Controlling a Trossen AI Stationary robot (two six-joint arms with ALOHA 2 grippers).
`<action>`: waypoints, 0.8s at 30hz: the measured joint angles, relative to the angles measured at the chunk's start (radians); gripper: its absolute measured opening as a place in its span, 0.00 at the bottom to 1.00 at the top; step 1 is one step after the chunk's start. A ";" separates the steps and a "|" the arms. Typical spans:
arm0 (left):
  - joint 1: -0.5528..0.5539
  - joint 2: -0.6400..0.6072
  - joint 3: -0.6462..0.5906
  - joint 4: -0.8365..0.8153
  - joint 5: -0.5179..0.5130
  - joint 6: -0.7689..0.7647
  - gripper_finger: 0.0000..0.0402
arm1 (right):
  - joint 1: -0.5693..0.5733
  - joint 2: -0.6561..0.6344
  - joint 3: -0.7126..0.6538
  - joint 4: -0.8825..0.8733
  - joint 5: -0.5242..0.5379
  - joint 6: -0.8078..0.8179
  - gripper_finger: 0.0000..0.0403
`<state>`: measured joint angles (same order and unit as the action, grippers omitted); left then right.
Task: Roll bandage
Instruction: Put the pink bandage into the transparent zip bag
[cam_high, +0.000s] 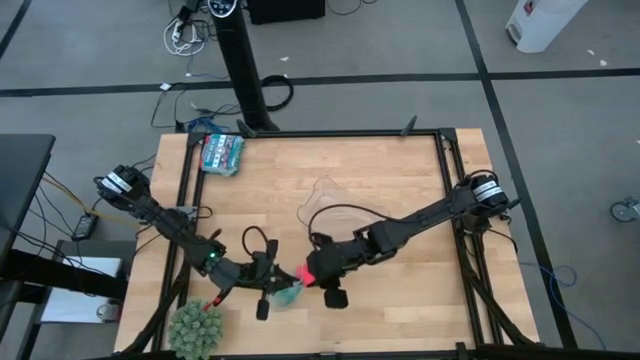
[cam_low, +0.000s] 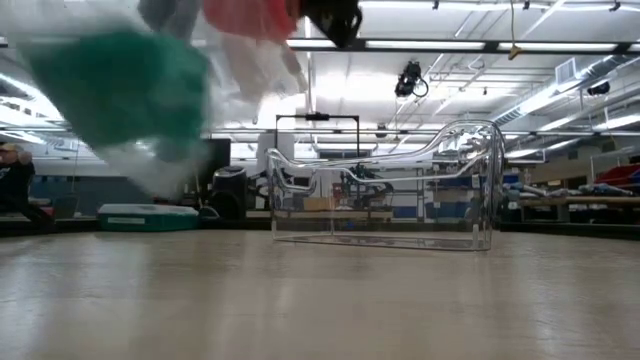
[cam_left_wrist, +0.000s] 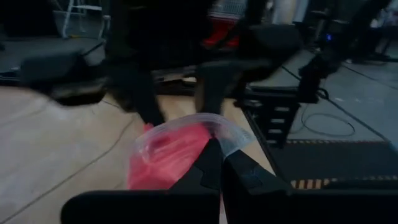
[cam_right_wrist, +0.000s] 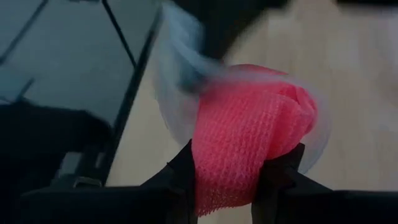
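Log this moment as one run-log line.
right gripper: shut on bandage | left gripper: shut on plastic wrapper | both raised over table

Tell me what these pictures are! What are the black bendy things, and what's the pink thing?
The black bendy things are two robot arms at a wooden table. Each ends in a pinching part called a gripper. There are four cameras: one looks down from above, one sits low on the table, and one rides on each arm's wrist.

The pink thing is the bandage, a soft stretchy strip. The right gripper pinches it, and a clear plastic wrapper hangs around it. The left gripper is pinched shut on the wrapper's edge, right next to it.

Also on the table: a teal packet in the far corner, a little spiky green plant at the near edge, and a see-through plastic container.
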<state>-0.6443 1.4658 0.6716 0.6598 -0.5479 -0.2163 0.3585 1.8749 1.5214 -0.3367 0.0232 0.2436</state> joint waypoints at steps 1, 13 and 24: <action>0.003 -0.001 0.001 0.002 -0.005 -0.003 0.01 | 0.002 -0.006 0.000 -0.014 0.049 -0.003 0.23; 0.004 -0.003 0.002 -0.045 -0.019 -0.031 0.01 | -0.006 -0.016 -0.001 0.004 -0.039 -0.080 0.23; 0.027 0.000 0.000 -0.019 -0.016 0.046 0.01 | 0.014 -0.047 0.013 -0.115 0.016 -0.040 0.23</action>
<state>-0.6174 1.4662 0.6712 0.6407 -0.5641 -0.1707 0.3724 1.8277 1.5340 -0.4514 0.0390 0.2034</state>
